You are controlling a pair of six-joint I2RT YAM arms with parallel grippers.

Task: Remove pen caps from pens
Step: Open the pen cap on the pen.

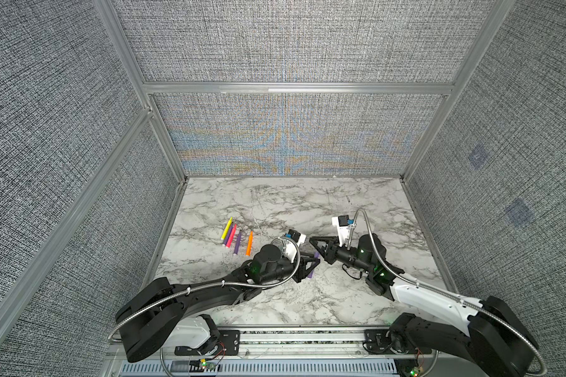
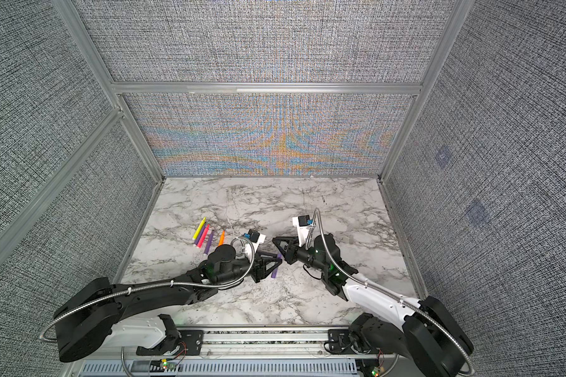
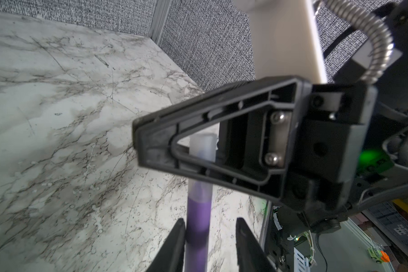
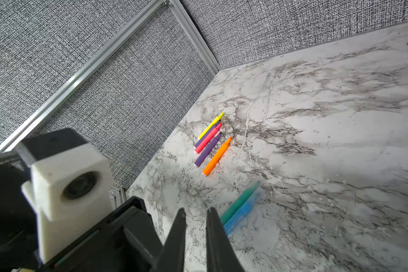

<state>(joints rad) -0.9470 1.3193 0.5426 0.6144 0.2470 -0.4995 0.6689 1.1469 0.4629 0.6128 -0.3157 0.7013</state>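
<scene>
Left jaws: your left gripper [image 3: 210, 220] is spread around the purple pen [image 3: 197, 222]; only one finger touches the barrel.
Right jaws: your right gripper [image 4: 196, 209] is open near the clear pen cap [image 3: 201, 146], which covers the purple pen's tip.
Green and blue pens [image 4: 238, 203]: side by side, near the purple pen.
Other pens [image 1: 231, 236]: you see five in a row on the marble table [image 1: 307, 202], well apart from the purple pen.

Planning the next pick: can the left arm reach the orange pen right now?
Probably, but not at once. The orange pen lies uncovered on the marble table, close beside that arm. The purple pen sits between the fingers of the left gripper and must go first.
</scene>
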